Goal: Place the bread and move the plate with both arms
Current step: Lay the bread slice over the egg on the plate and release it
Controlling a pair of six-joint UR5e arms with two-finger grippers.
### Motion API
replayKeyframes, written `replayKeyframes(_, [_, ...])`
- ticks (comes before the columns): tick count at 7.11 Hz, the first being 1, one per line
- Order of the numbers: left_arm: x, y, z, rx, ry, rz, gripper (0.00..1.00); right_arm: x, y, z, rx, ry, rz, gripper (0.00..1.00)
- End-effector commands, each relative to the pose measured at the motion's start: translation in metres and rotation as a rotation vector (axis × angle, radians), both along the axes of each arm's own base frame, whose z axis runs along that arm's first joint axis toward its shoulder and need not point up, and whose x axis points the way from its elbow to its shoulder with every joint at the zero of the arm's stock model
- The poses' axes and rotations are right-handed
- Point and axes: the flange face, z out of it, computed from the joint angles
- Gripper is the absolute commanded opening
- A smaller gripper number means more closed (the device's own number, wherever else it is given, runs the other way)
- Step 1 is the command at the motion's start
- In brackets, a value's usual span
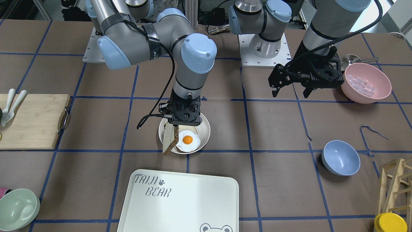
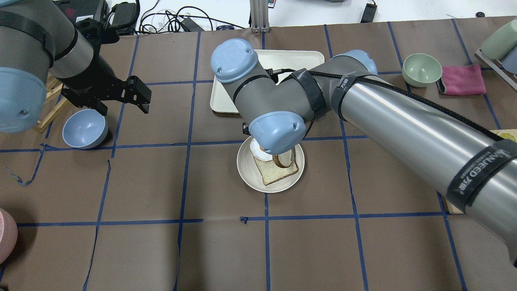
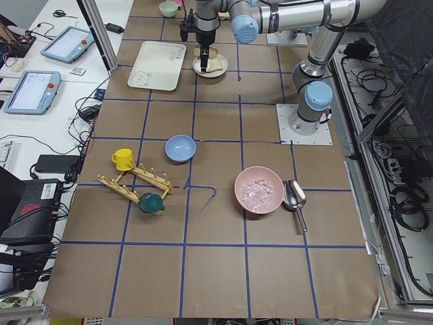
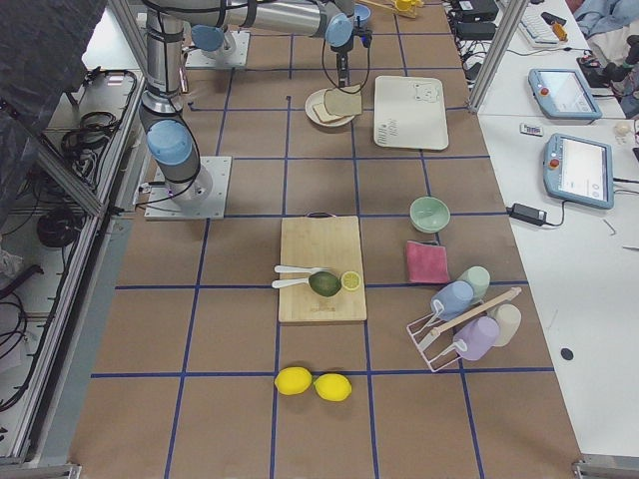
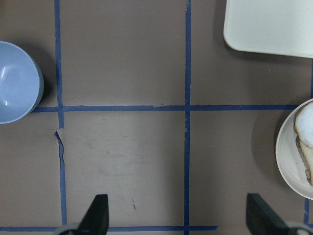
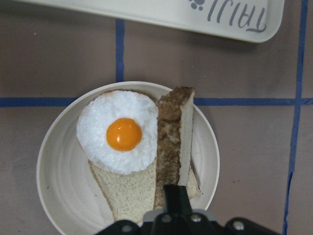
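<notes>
The round white plate [image 1: 206, 129] sits mid-table and holds a paler bread slice [image 6: 132, 193] topped by a fried egg [image 6: 124, 134]. My right gripper [image 1: 175, 127] is shut on the dark-crusted bread [image 1: 170, 138] and holds it upright on edge over the plate, beside the egg. In the right wrist view the bread [image 6: 175, 142] shows edge-on over the plate [image 6: 49, 161]. I cannot tell whether its lower edge touches the plate. My left gripper [image 1: 289, 93] is open and empty, hovering well off to the side; the left wrist view [image 5: 176, 210] shows bare table under it.
The "TAIJI BEAR" tray [image 1: 193, 199] lies just beyond the plate. A blue bowl [image 1: 340, 158] and a pink bowl of ice [image 1: 366, 82] are near the left arm. A cutting board [image 1: 32, 120] and a green bowl [image 1: 16, 207] lie on the right arm's side.
</notes>
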Motion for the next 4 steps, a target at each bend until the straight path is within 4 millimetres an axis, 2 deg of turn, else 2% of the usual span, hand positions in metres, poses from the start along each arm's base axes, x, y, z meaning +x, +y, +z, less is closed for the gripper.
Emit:
replayKeyframes(1, [0.002,-0.003,-0.003,-0.003,-0.004,0.004,1.0,0.013,0.013,-0.003,-0.003,-0.006,-0.01,0.78])
replayKeyframes(2, [0.002,-0.003,-0.003,-0.003,-0.004,0.004,1.0,0.017,0.01,-0.001,-0.027,-0.05,-0.016,1.0])
replayKeyframes(3, [0.002,-0.001,-0.001,-0.003,-0.004,0.004,1.0,0.029,0.014,0.005,0.037,-0.202,-0.083,1.0])
replayKeyframes(4, [0.001,0.001,0.005,-0.021,-0.004,0.004,1.0,0.007,0.003,0.036,0.015,-0.259,-0.105,1.0])
